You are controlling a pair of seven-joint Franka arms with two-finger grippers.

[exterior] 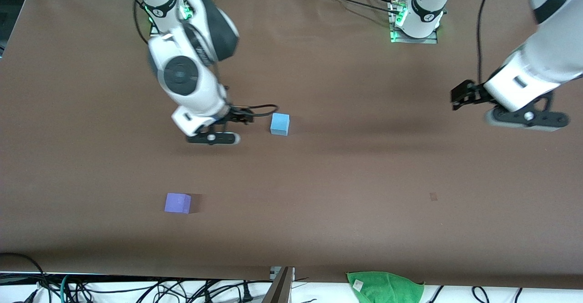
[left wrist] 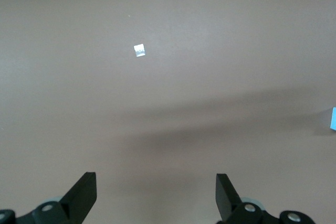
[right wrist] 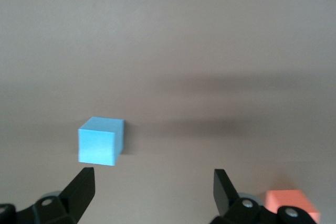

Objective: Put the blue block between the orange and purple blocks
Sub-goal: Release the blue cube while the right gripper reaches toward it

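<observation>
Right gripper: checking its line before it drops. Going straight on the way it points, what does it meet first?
Probably bare table. The right gripper is open, the blue block just off one finger and the orange block outside the other.

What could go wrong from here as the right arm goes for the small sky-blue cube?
1. The open right gripper is not centred on the small sky-blue matte cube; descending now, a finger could strike or nudge it.
2. The bright orange-red cube sits beside the other finger and, in the front view, is hidden under the arm, so it may get bumped unnoticed.
3. The violet-purple cube lies well apart, nearer the front camera; the carry is long.
</observation>
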